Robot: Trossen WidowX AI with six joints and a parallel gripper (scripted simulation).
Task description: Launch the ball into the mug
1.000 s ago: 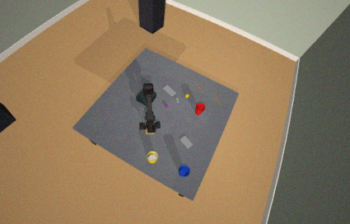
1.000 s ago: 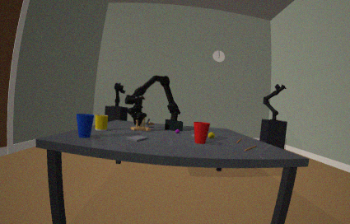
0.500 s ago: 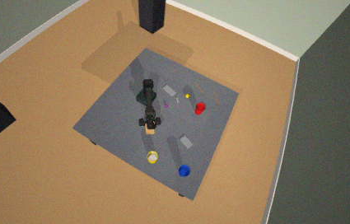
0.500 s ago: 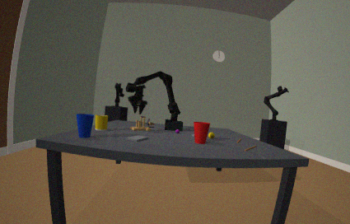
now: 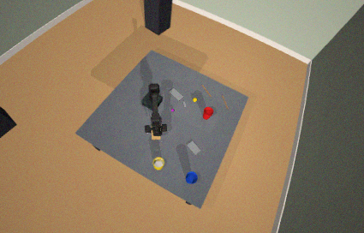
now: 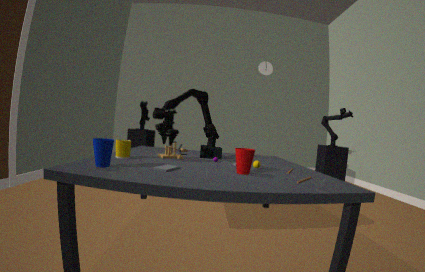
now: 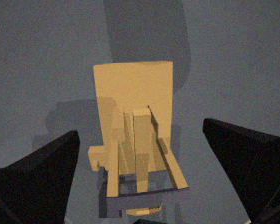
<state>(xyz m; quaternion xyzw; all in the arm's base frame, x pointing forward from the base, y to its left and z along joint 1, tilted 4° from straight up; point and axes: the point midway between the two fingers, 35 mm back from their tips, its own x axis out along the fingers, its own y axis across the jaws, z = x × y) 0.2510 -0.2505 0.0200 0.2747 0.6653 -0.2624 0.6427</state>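
Observation:
The wooden catapult (image 5: 156, 137) (image 6: 170, 156) (image 7: 133, 82) stands on the table in front of the arm, its flat base pointing toward the yellow mug side. My gripper (image 6: 168, 142) (image 7: 143, 131) is wide open and empty above the catapult, with one finger on each side of its uprights in the wrist view. The yellow mug (image 5: 158, 164) (image 6: 123, 149) stands upright near the table edge, beyond the catapult. A yellow ball (image 5: 194, 99) (image 6: 256, 164) lies near the red cup. A smaller purple ball (image 5: 172, 110) (image 6: 215, 159) lies near the arm's base. No ball shows on the visible parts of the catapult.
A blue cup (image 5: 191, 177) (image 6: 102, 152) and a red cup (image 5: 207, 113) (image 6: 244, 161) stand upright. Two flat grey blocks lie on the table (image 5: 116, 111) (image 6: 211, 177), one (image 5: 193, 147) (image 6: 167, 168) between catapult and blue cup. Two thin brown sticks lie beyond the red cup.

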